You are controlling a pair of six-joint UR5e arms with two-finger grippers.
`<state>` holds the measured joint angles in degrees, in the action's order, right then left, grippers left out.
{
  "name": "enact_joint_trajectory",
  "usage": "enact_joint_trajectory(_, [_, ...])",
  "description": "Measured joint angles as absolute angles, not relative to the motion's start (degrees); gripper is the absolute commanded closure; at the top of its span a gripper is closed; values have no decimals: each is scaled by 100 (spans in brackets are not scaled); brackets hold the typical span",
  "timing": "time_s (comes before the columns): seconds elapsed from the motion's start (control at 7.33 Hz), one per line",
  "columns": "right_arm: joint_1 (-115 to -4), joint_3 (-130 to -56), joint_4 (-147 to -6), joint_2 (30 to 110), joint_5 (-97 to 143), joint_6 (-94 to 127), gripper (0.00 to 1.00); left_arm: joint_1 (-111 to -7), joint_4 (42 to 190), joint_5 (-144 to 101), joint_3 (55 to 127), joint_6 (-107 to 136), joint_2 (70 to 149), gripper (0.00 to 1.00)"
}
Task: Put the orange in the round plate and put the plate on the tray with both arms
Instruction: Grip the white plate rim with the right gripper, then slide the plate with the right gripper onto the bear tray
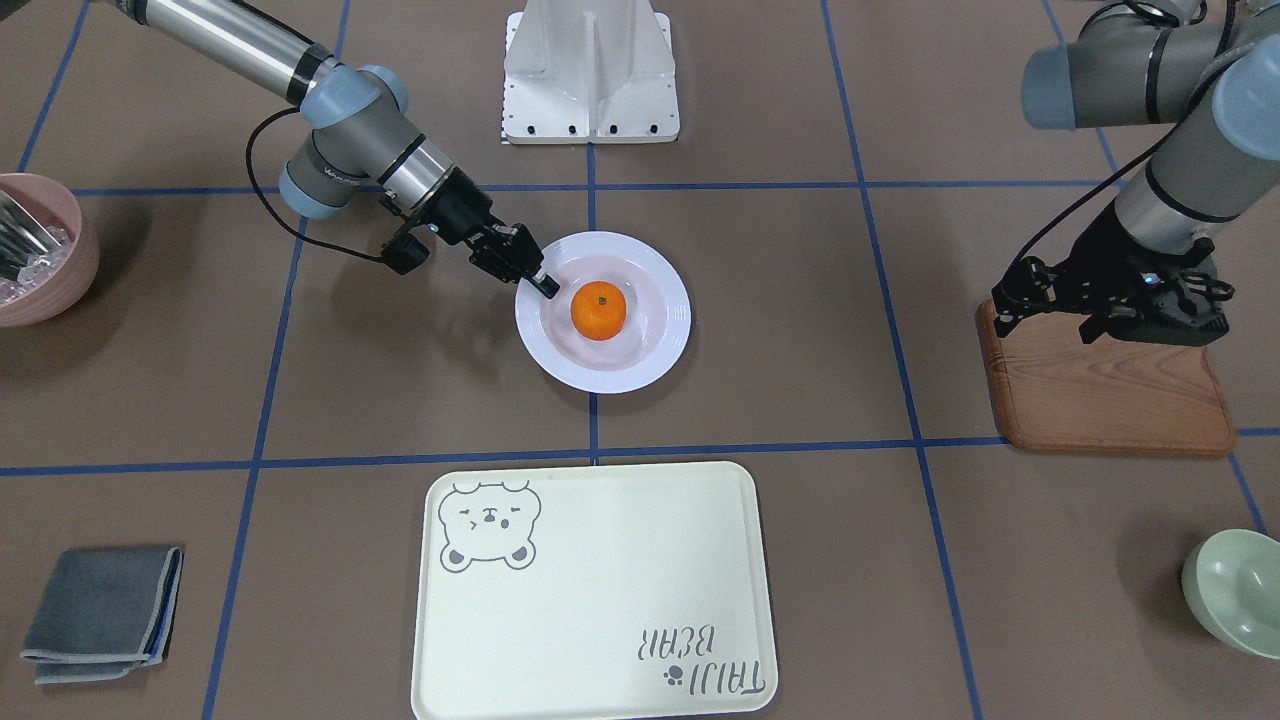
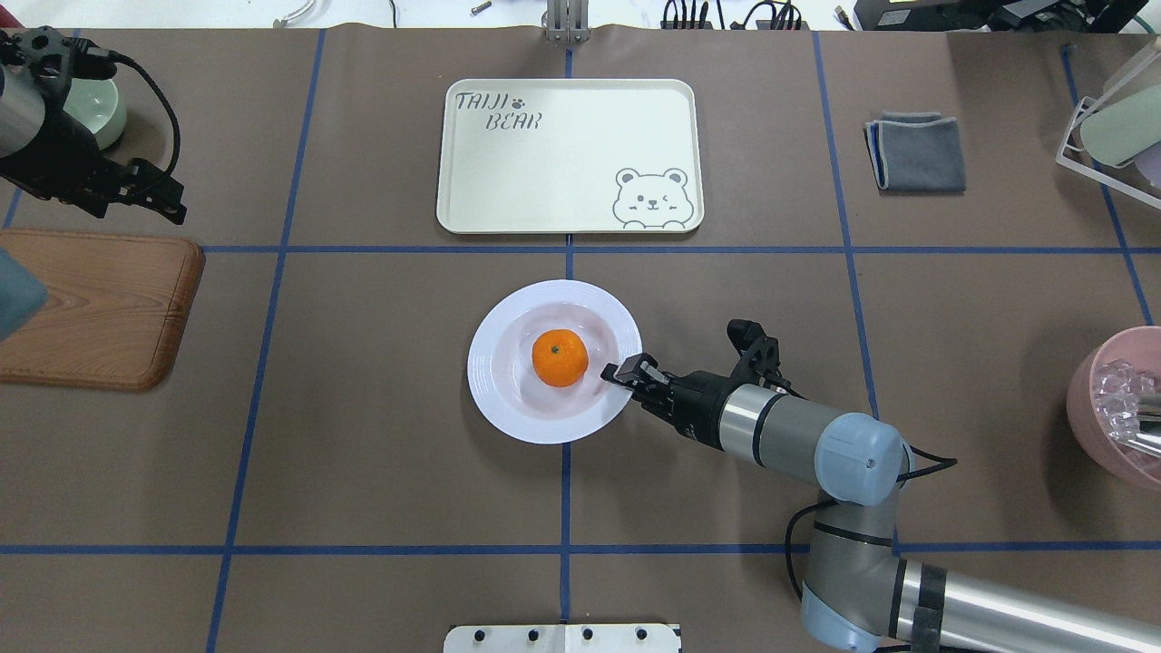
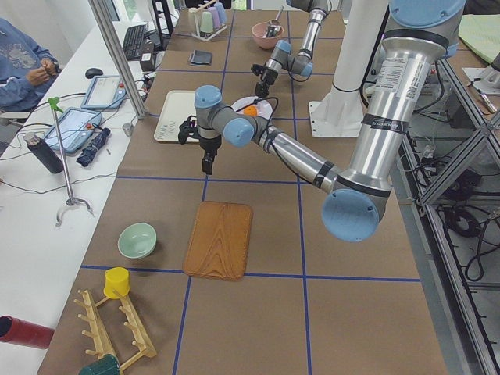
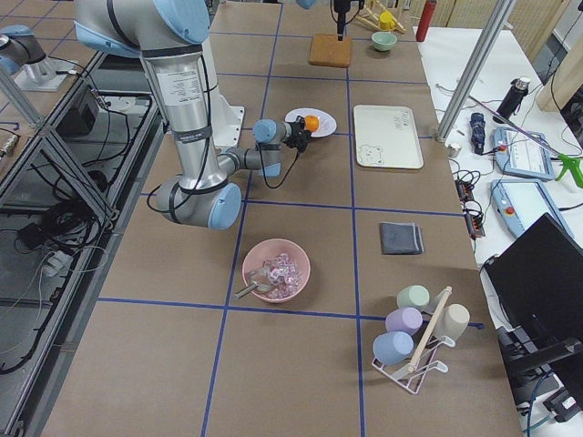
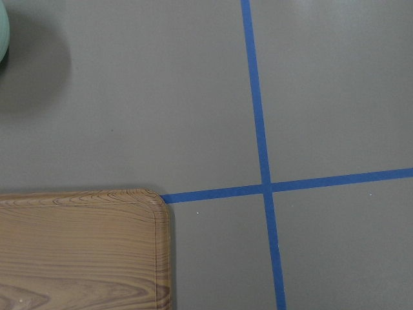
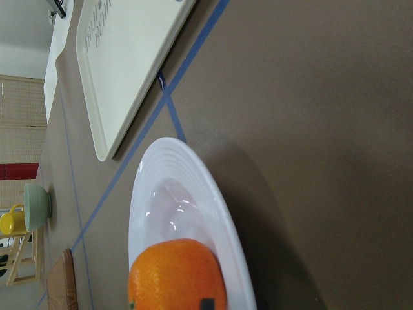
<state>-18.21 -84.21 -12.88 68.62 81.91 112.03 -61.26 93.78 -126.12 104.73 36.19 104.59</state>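
Observation:
The orange [image 1: 598, 310] lies in the middle of the white round plate [image 1: 600, 378], which stands on the table at its centre. My right gripper [image 1: 546, 286] is partly open and closing, its tip low over the plate's rim on the robot's right side; I cannot tell whether it touches. In the right wrist view the orange [image 6: 174, 278] and plate [image 6: 187, 181] fill the lower middle. The cream tray [image 1: 600, 600] lies bare beyond the plate. My left gripper [image 1: 1050, 315] hangs open over a corner of the wooden board, holding nothing.
The brown wooden board [image 1: 1110, 390] lies under the left arm. A pink bowl [image 1: 40, 260], a pale green bowl [image 1: 1235, 590] and a folded grey cloth [image 1: 100, 610] sit near the table's edges. The white robot base [image 1: 590, 70] is behind the plate.

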Motion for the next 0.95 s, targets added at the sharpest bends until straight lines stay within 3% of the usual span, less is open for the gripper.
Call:
enact_joint_trajectory(0.41, [-1859,-8512,-1292,6795,8191,11229,91,-6126,9378,-12610,10476,3631,10466,3])
enact_joint_trajectory(0.68, [-1918,-8568,-1294,6749,8190,11235,100,-6123,9378,-12610,10476,3637,10468,3])
enact_joint_trajectory(0.95, [-2110,-8582,-1326,6713,8179,11227,100,-6124,9380,-12612,10488,3637,10466,3])
